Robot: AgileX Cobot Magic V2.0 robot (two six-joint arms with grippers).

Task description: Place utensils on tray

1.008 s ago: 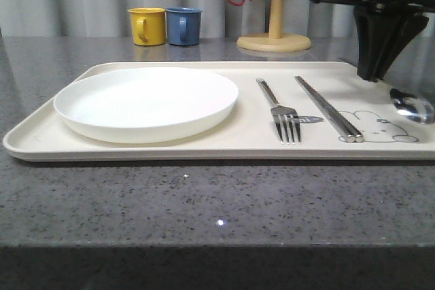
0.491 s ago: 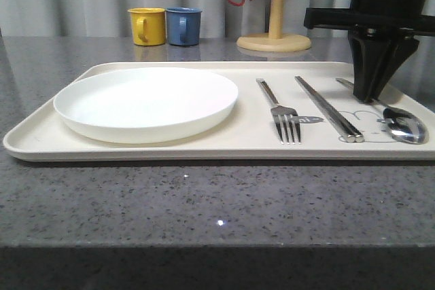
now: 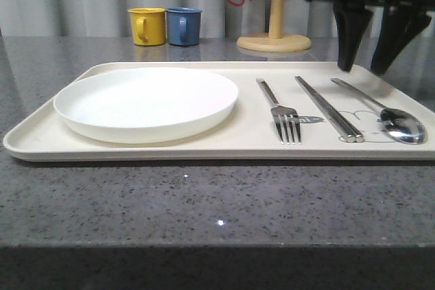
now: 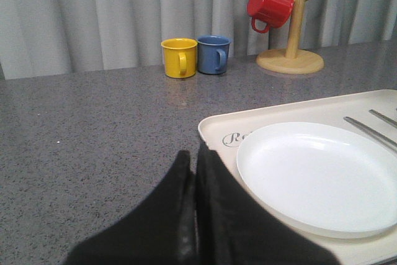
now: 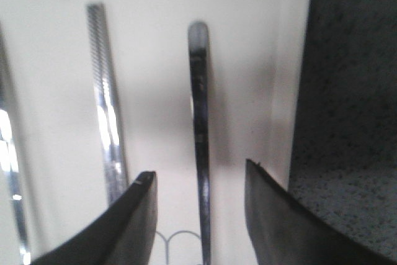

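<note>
Large cream rectangular tray (image 3: 170,146) sits on the grey speckled stone counter (image 3: 204,202). On it, round shallow white plate (image 3: 145,102) at the left; rightward come silver four-tined metal fork (image 3: 280,113), pair of long flat metal chopsticks (image 3: 328,109), then metal spoon (image 3: 386,114). Behind the tray: yellow mug (image 3: 147,26), blue mug (image 3: 183,26) touching, wooden mug tree (image 3: 274,35) further right.

tray (image 4: 214,130) script cut short by plate (image 4: 316,175), spoon (image 5: 200,134) handle blurred

My right gripper (image 3: 367,66) hangs raised with its fingers spread wide apart; my left gripper (image 4: 193,172) is held higher, fingers pressed together.
</note>
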